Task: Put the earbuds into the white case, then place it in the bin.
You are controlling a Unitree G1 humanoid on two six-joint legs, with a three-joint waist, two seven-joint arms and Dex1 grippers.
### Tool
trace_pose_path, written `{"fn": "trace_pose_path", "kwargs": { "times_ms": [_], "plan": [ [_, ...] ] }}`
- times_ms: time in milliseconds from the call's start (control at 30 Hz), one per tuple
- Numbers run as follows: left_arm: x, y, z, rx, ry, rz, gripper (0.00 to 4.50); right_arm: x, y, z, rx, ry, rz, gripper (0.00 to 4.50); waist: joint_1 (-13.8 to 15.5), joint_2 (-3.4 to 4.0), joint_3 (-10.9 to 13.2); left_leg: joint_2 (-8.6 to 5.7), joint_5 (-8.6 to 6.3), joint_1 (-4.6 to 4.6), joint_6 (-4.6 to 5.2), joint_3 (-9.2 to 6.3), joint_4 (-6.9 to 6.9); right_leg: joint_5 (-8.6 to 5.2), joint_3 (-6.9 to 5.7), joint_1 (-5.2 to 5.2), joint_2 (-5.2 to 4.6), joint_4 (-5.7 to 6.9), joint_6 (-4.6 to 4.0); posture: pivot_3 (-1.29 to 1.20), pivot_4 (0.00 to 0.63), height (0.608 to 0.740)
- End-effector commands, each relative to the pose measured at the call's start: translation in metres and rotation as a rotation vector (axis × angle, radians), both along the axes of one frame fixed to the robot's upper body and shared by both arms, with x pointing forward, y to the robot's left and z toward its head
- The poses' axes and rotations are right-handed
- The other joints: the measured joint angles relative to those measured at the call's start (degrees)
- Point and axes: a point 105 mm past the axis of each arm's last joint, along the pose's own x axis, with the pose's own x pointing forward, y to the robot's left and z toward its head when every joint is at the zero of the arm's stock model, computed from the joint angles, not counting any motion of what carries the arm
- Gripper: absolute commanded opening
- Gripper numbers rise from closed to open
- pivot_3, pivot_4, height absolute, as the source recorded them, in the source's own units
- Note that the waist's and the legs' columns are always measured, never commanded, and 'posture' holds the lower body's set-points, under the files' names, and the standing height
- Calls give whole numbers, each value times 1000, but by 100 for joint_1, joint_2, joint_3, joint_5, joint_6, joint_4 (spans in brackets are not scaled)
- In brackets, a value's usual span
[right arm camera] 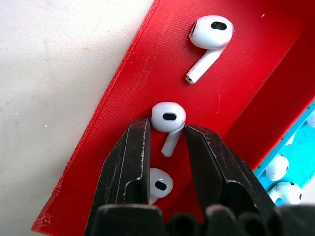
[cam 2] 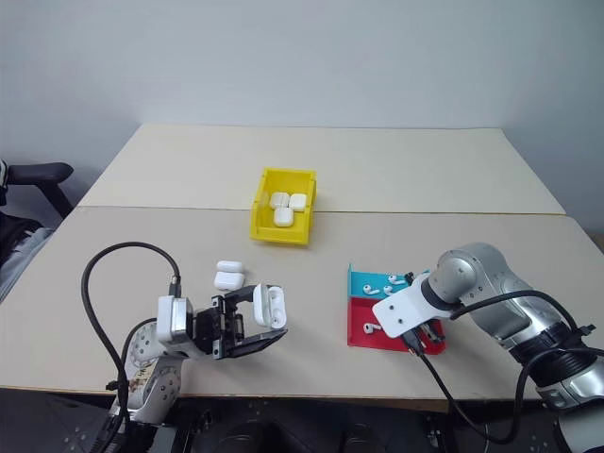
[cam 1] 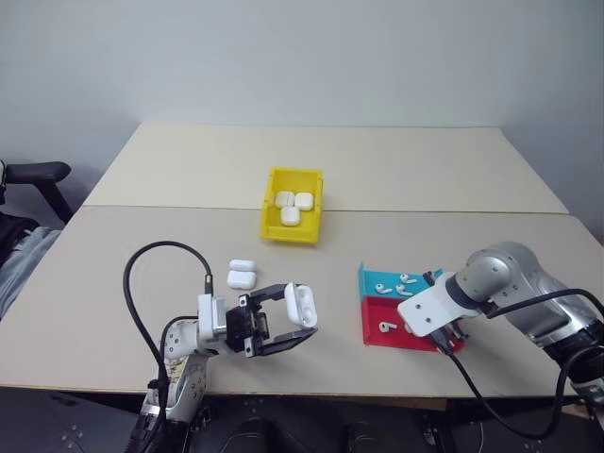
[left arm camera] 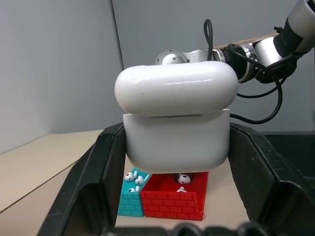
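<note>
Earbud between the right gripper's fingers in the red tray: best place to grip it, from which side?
Grip the earbud across its stem, from above. It lies flat in the red tray, stem running between the right gripper fingers; the round head would likely slip.

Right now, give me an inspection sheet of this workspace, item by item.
Surface: pale tan table, a seam running across it.
Job's things: one white case in the left gripper, lid ajar; two spare cases on the table; three cases in the yellow bin; earbuds in the red tray and the teal tray.
Clutter: nothing seen.
Grippers: left gripper shut on the white case; right gripper down in the red tray, its fingers either side of one earbud, grip not certain.
Cables: black cable looping over the left arm; another off the right arm.
Surroundings: plain wall, chair armrest at left.
</note>
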Motion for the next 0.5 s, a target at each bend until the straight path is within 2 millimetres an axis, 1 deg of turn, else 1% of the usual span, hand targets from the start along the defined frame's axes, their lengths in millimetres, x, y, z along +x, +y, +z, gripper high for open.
{"fn": "trace_pose_path", "kwargs": {
  "times_ms": [33, 167, 467, 500],
  "plan": [
    [-1, 0, 8, -15, -47, -2, 2826, 2, 3, 6, 12, -28, 28, 1481, 0, 0, 0, 0, 0, 0, 0, 0, 0, 0, 0, 0, 0, 0, 0, 0, 150, 740],
    [-1, 0, 7, -13, -51, 3, 2826, 0, 4, 6, 14, -21, 57, 1481, -1, 0, 0, 0, 0, 0, 0, 0, 0, 0, 0, 0, 0, 0, 0, 0, 150, 740],
    [-2, -1, 5, -6, -60, 4, 2826, 0, 3, 4, 10, -19, 61, 1481, 0, 0, 0, 0, 0, 0, 0, 0, 0, 0, -1, 0, 0, 0, 0, 0, 150, 740],
    [-2, -1, 5, -6, -60, 6, 2826, 0, 3, 4, 8, -16, 61, 1300, 0, 0, 0, 0, 0, 0, 0, 0, 0, 0, 0, 0, 0, 0, 0, 0, 150, 740]
  ]
}}
